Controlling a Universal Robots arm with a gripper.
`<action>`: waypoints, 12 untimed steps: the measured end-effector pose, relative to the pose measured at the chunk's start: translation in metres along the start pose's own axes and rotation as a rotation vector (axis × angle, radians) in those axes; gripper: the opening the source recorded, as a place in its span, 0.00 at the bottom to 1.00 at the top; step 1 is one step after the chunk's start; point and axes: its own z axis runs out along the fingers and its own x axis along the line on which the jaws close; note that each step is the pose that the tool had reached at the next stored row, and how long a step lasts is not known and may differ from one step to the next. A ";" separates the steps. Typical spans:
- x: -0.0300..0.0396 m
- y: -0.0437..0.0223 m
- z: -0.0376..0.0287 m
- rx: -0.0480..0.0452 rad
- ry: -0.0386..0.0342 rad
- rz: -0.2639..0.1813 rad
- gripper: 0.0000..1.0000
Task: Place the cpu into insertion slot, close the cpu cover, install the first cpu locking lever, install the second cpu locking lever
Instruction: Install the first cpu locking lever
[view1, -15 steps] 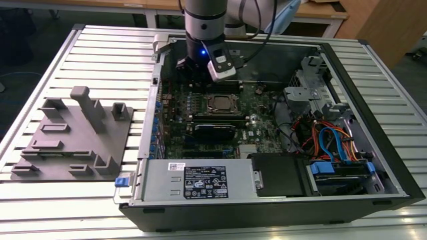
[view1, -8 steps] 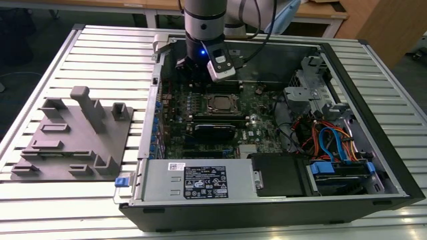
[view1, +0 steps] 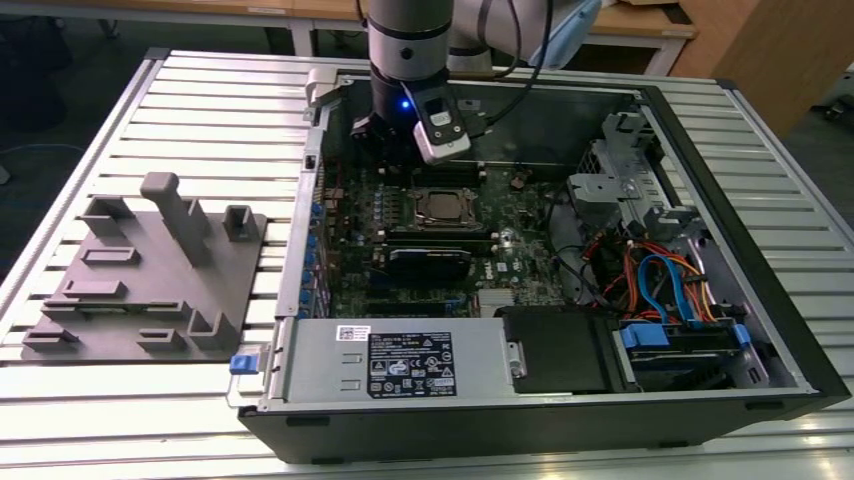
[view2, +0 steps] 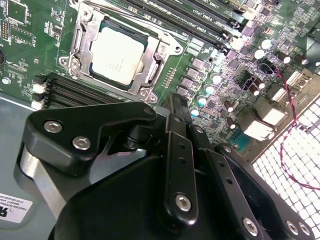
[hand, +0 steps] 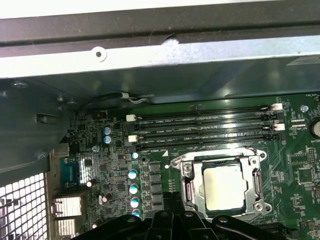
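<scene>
The cpu (view2: 117, 55) lies flat in the insertion slot (hand: 260, 205) on the green board, its dull silver top showing through the window of the cpu cover (view2: 156, 59). The cover lies down flat around the chip. Thin lever rods run along the socket's edges; whether they are latched I cannot tell. My gripper (view2: 175, 102) hangs a little above the board beside the socket, on the side toward the case's perforated rear panel. Its black fingers (hand: 166, 215) are shut together with nothing between them. In the exterior view the gripper (view1: 378, 140) is just behind the cpu (view1: 434, 207).
Long black memory slots (hand: 205, 127) run beside the socket, with the case wall (hand: 150, 55) beyond them. A power supply (view1: 400, 360) and drive bays with cables (view1: 667, 280) sit at the case's front. A grey fixture plate (view1: 147, 270) lies on the exterior view's left.
</scene>
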 end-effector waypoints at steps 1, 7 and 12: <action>0.0006 -0.0001 0.0000 0.0001 0.0001 0.000 0.10; 0.0047 -0.0003 -0.0031 -0.0002 0.0001 0.000 0.10; 0.0058 -0.0003 -0.0040 -0.0003 0.0001 0.000 0.10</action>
